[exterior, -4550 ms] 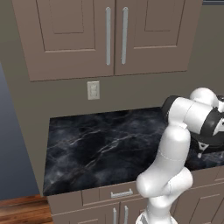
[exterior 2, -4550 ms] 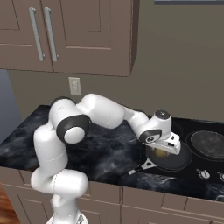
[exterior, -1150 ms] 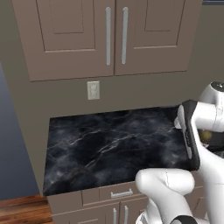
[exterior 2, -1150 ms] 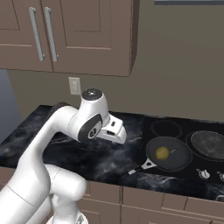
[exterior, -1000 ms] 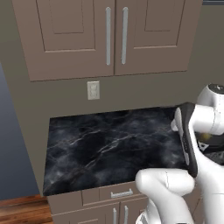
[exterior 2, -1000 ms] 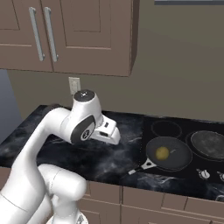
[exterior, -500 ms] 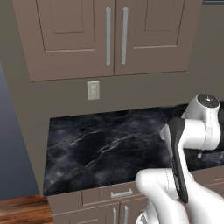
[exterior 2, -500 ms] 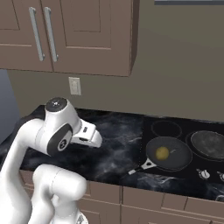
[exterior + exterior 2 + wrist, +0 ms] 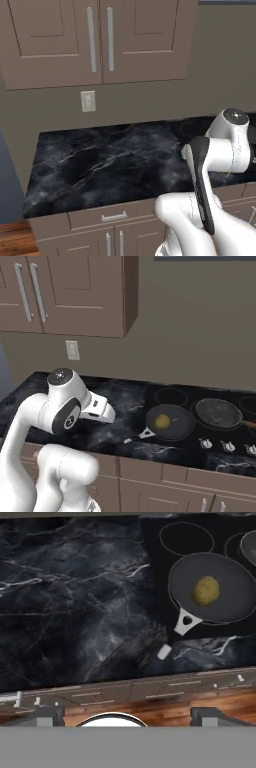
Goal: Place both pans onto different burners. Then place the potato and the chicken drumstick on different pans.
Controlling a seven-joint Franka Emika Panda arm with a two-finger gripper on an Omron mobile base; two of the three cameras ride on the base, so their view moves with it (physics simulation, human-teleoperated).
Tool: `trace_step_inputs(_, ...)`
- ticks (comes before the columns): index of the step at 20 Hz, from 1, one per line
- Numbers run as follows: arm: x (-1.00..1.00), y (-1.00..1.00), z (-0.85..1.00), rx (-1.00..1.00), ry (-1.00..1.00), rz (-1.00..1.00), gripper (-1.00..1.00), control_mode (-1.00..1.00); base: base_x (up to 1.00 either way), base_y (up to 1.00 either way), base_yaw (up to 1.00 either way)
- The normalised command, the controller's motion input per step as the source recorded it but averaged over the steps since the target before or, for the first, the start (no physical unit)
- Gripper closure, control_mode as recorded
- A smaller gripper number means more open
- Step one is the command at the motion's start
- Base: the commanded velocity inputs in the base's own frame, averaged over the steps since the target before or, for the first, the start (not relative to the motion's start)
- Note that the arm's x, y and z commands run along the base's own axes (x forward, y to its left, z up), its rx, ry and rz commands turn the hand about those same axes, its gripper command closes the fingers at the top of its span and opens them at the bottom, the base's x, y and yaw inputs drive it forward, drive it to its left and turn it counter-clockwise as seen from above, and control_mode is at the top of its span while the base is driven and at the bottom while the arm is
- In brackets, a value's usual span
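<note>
Marble counter (image 9: 120,401) beside cooktop (image 9: 235,448), potato (image 9: 162,421) left in black pan (image 9: 170,422), gripper (image 9: 102,408) spread empty, swung back left from pan since earlier.

Black marbled worktop (image 9: 125,401) carries a flush black cooktop (image 9: 240,443); on its burners sit the black pan (image 9: 170,423) and the grey pan (image 9: 219,412).
</note>
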Motion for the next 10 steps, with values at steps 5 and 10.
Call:
trace_step_inputs(5, 0.0, 0.0, 0.0, 0.0, 0.0, 0.0, -1.0, 1.0, -0.86, -0.89, 0.0)
trace_step_inputs(10, 0.0, 0.0, 0.0, 0.0, 0.0, 0.0, -1.0, 1.0, -0.65, -0.89, 0.0)
